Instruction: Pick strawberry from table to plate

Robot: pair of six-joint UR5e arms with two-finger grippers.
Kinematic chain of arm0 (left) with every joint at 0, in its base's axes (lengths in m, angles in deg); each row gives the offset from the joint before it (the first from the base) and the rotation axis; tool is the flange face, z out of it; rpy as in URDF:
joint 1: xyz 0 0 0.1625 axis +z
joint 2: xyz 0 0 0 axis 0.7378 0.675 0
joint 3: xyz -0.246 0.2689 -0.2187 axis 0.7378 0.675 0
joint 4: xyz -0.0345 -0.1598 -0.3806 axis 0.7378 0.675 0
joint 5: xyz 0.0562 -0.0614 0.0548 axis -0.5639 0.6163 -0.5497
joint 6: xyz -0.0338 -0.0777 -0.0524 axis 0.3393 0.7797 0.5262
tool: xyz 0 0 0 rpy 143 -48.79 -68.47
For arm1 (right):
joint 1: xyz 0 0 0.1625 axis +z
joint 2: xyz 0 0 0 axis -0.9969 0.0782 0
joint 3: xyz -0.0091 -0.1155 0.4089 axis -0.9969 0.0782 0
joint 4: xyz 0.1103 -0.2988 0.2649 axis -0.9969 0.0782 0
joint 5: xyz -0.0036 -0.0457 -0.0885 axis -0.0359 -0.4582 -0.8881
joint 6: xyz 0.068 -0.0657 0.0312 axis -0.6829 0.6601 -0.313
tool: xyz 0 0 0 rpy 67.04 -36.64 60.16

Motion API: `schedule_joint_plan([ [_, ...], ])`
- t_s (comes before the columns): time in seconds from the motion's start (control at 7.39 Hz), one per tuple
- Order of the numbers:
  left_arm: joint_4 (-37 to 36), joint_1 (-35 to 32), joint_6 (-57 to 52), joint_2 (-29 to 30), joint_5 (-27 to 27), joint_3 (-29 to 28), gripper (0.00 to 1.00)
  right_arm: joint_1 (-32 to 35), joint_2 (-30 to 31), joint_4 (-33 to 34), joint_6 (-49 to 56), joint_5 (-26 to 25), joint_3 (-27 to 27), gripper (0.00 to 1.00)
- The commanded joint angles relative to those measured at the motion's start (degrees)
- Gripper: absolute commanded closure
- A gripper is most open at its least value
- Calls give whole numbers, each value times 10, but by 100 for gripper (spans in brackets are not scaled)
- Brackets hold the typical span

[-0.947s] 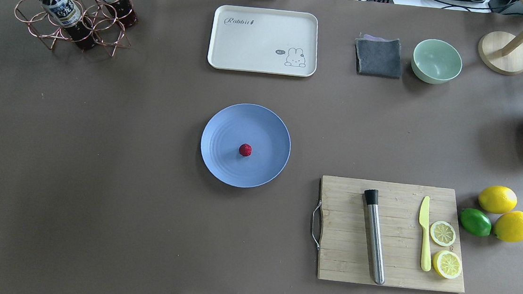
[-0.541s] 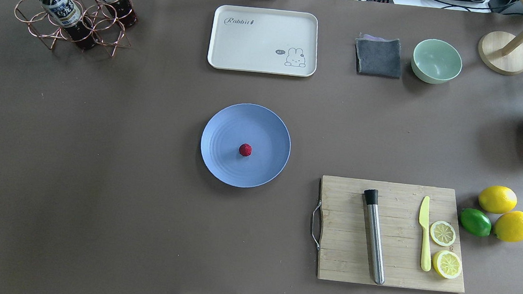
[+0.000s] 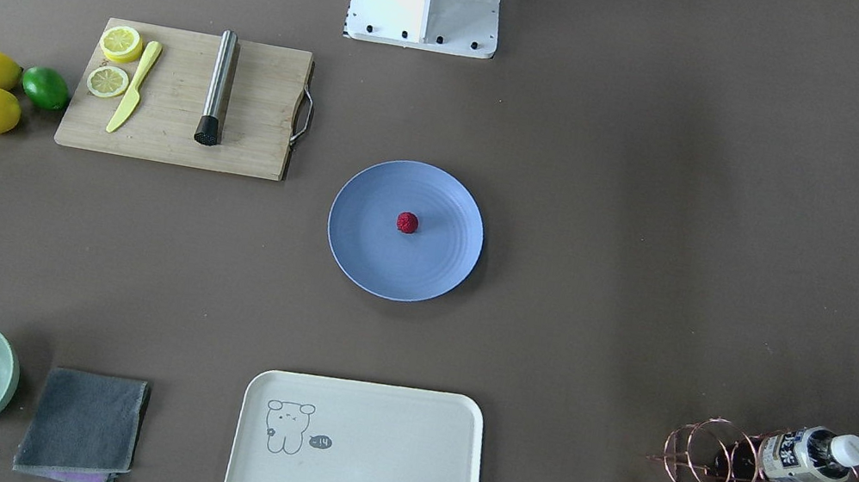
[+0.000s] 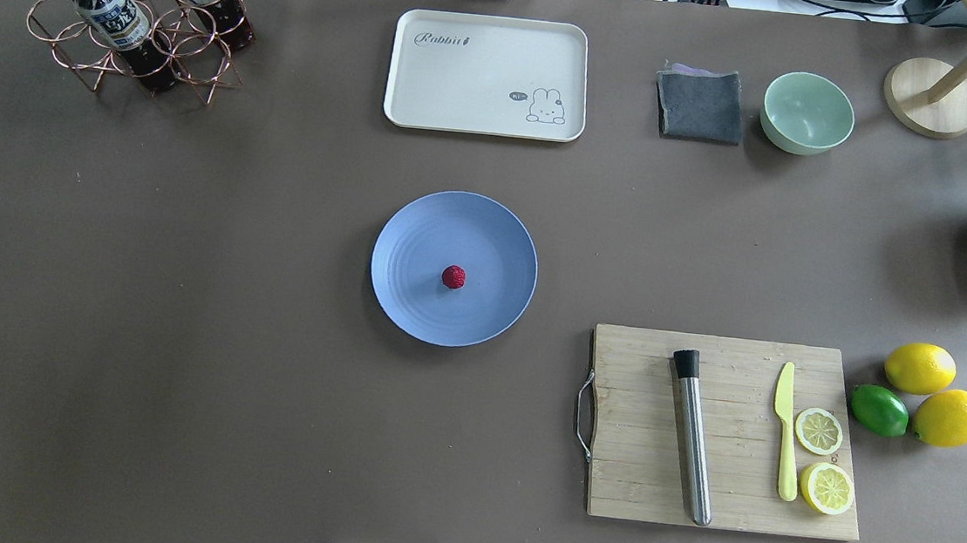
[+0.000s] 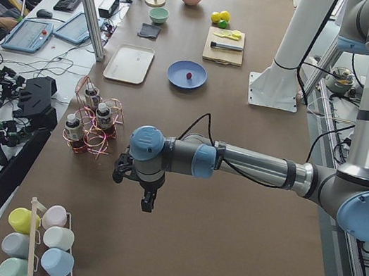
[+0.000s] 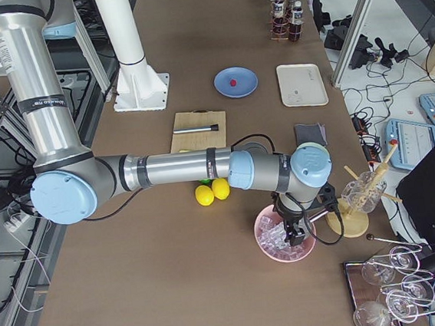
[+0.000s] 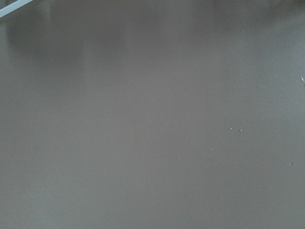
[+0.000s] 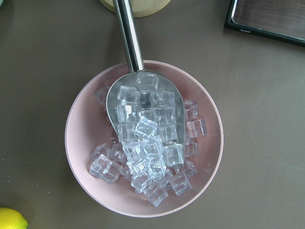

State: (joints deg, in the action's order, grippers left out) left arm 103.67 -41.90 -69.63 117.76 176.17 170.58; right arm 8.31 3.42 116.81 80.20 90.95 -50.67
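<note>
L gripper (image 5: 147, 203) hangs over bare table (image 4: 181, 324) at the far L end, near the bottle rack (image 4: 132, 31); seen side-on only, so can't tell if jaws are wide or narrow. Mid-table: strawberry (image 4: 453, 277) sits on the blue plate (image 4: 416, 239), approx at its centre. R of that: cutting board (image 4: 633, 460), then lemons (image 4: 920, 368) & lime (image 4: 879, 410). Far R: R gripper (image 6: 295, 236) above pink bowl (image 8: 81, 143) of ice w/ metal scoop (image 8: 143, 124); jaw state also can't tell
</note>
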Motion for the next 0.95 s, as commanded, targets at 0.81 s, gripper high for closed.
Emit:
schedule_joint_plan([
  [0.81,-23,-2,-2,-3,-2,23,3,-2,7,5,-1,-11,-10,0],
])
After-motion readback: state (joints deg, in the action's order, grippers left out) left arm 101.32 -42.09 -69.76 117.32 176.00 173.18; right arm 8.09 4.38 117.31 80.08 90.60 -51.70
